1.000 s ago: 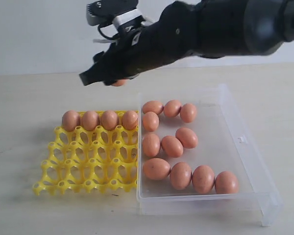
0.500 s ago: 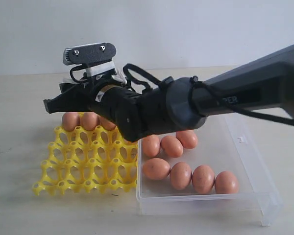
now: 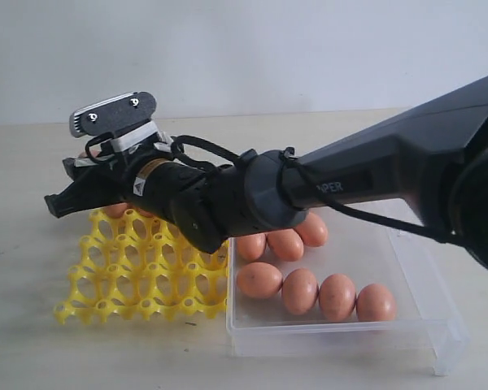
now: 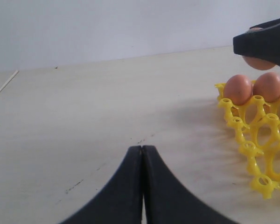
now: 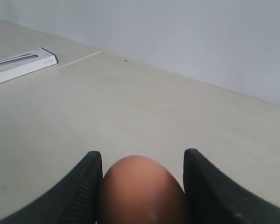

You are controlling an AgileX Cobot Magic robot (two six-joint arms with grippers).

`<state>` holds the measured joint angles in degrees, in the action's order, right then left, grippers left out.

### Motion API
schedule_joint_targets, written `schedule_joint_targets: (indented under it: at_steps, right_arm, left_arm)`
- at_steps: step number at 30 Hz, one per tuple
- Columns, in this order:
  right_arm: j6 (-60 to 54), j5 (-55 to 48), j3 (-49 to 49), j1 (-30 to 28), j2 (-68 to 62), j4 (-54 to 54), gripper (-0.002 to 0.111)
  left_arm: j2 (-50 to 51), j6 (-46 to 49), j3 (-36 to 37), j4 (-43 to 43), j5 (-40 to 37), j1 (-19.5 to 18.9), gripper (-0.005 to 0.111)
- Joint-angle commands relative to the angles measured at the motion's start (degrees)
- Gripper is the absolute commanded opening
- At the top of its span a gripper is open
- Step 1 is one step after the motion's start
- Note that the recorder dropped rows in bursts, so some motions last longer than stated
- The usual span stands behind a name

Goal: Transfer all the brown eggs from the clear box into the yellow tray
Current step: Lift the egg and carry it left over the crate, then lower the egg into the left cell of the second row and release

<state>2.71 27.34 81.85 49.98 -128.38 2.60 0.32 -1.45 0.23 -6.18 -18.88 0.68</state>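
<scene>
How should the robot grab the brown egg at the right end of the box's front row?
Probably from straight above, pinching the orange-brown oval egg across its rounded middle, front and back. The clear plastic box's low walls block a sideways reach, and another egg sits close beside it.

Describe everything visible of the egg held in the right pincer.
The egg is orange-brown, smooth and matte, with no crack showing. It is clamped between the two black ribbed fingers of the right pincer, rounded end about level with their tips; its rear is out of frame. The left wrist view shows it in the air above the seated eggs in the yellow tray.
</scene>
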Motion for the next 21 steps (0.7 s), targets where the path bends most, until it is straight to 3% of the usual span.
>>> schedule_joint_targets:
  at_steps: [1, 21]
  right_arm:
    - [0.4, -2.5, 2.8, 0.3, -1.9, -1.0, 0.0]
    - [0.1, -7.3, 3.0, 0.6, -4.7, -1.3, 0.0]
  left_arm:
    - [-0.3, -0.2, -0.2, 0.2, 0.6, -0.1, 0.0]
    - [-0.3, -0.2, -0.2, 0.2, 0.6, -0.1, 0.0]
